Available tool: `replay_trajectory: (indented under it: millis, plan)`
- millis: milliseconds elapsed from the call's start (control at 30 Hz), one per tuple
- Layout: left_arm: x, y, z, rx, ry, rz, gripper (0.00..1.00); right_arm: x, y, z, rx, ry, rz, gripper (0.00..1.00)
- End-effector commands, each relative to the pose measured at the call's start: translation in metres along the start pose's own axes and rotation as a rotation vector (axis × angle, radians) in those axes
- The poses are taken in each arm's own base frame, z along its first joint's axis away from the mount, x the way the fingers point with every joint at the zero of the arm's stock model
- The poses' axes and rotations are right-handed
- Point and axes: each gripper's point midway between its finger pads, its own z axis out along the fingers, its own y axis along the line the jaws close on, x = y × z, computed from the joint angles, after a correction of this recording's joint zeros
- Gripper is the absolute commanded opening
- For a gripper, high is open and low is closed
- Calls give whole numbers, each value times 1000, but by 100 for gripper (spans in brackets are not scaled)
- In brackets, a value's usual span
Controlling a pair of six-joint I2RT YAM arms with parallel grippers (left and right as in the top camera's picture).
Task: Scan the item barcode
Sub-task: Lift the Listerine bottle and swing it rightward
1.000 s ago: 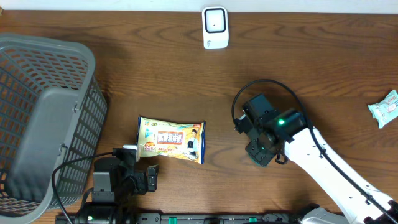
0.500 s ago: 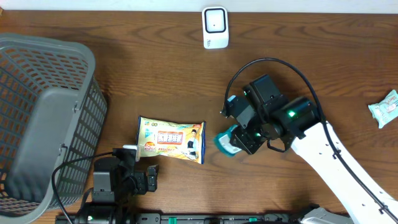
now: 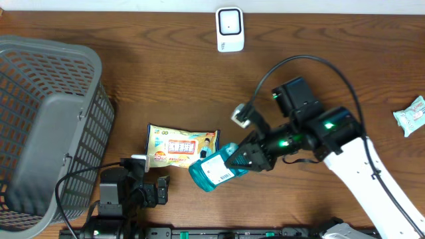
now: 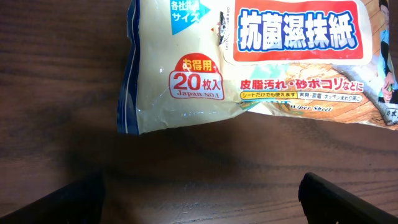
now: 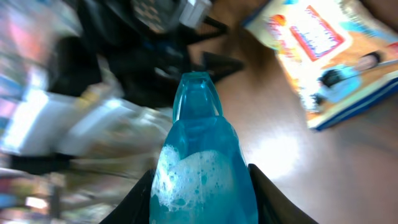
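Note:
A teal bottle [image 3: 211, 174] of foamy liquid is held off the table, lying tilted over the right end of the wipes packet [image 3: 182, 149]. Its white barcode label [image 3: 222, 170] faces up. My right gripper [image 3: 243, 159] is shut on the bottle's body; in the right wrist view the bottle [image 5: 202, 162] fills the gap between the two black fingers [image 5: 138, 196]. A white scanner [image 3: 230, 30] stands at the table's far edge, well away from the bottle. My left gripper [image 4: 199, 193] rests open just short of the wipes packet [image 4: 249, 62], holding nothing.
A grey plastic basket [image 3: 40, 126] takes up the left side. A small green packet [image 3: 412, 114] lies at the right edge. The left arm's base and cables [image 3: 119, 196] sit at the near edge.
The right arm has lifted the teal bottle and swung it left toward the wipes packet, turning its label upward. The left arm has not moved.

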Motion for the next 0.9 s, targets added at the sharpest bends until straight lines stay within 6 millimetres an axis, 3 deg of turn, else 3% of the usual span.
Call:
replay_trajectory:
  millis: [0, 333, 633, 733, 867]
  plan:
    - [-2, -2, -1, 8, -8, 7, 99, -15, 36, -26, -195, -77, 144, 1]
    - [-2, -2, -1, 7, -7, 6, 99, -12, 12, -56, -182, -151, 344, 1]
    - [-2, -2, -1, 7, -7, 7, 99, 5, 9, -57, -152, -115, 330, 1]
    - [-2, -2, -1, 8, -8, 7, 99, 14, -16, -55, 2, -83, 363, 1]
    - [-2, -2, -1, 8, -8, 6, 99, 21, -88, -70, 420, -114, 541, 1]
